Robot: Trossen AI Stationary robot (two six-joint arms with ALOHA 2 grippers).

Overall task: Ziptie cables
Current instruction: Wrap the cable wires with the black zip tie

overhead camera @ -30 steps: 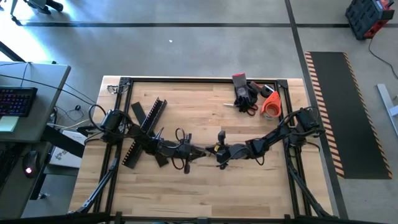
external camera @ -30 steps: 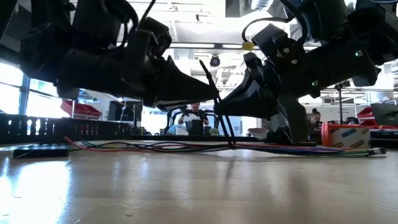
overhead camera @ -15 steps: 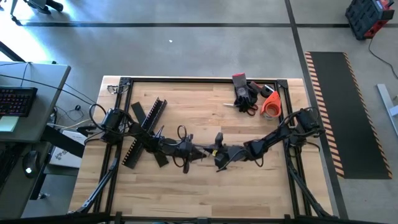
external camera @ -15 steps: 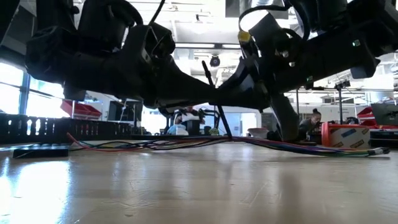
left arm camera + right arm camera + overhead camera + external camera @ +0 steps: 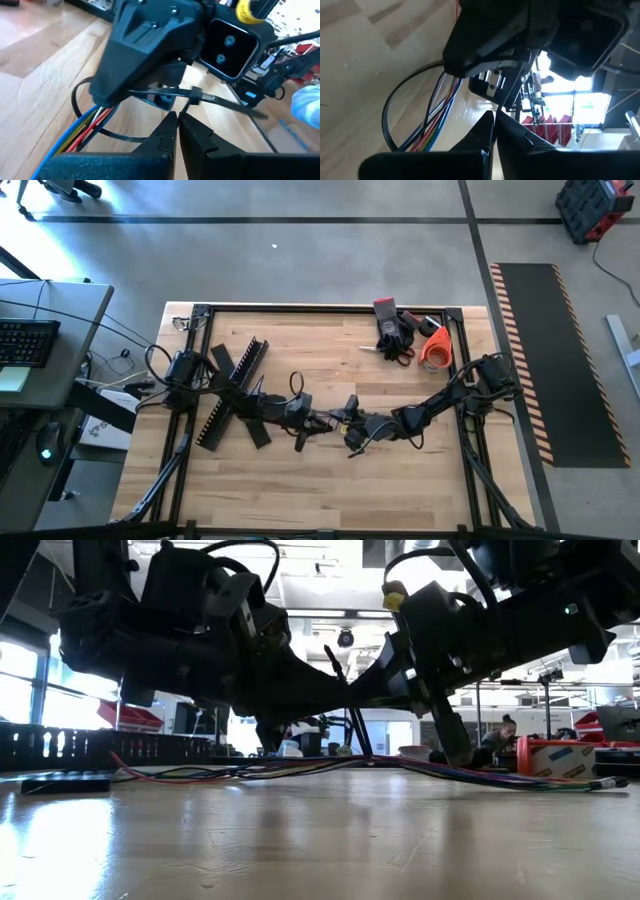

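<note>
A bundle of thin coloured cables (image 5: 200, 772) lies across the middle of the table, also seen as cables (image 5: 75, 137) and cables (image 5: 432, 130). A black zip tie (image 5: 192, 94) loops around it, and its tail (image 5: 338, 665) sticks up between the arms. My left gripper (image 5: 318, 420) and my right gripper (image 5: 336, 420) meet tip to tip over the bundle, both shut on the zip tie. The left fingers (image 5: 167, 131) and the right fingers (image 5: 485, 127) point nearly level. My left gripper pinches the zip tie's strap (image 5: 150, 136) between its two fingertips where the loop runs in under them. It comes level from the table's left. The loop stands just above the table with the cables inside it. My right gripper pinches the thin black strap (image 5: 506, 97) between its two fingertips, coming nearly level from the table's right. The strap runs on from the tips toward the left gripper. Which part of the tie this is I cannot tell.
Black slotted bars (image 5: 232, 385) lie at the table's left, under the left arm. A heap of dark tools (image 5: 395, 330) and an orange tape roll (image 5: 436, 350) sit at the far right. People show in the room beyond the table.
Both grippers have rolled about their own pointing lines while staying shut. My left gripper has shifted a little toward the table's right and far edge. The middle of the cable bundle has risen slightly off the table; its ends have stayed down.
</note>
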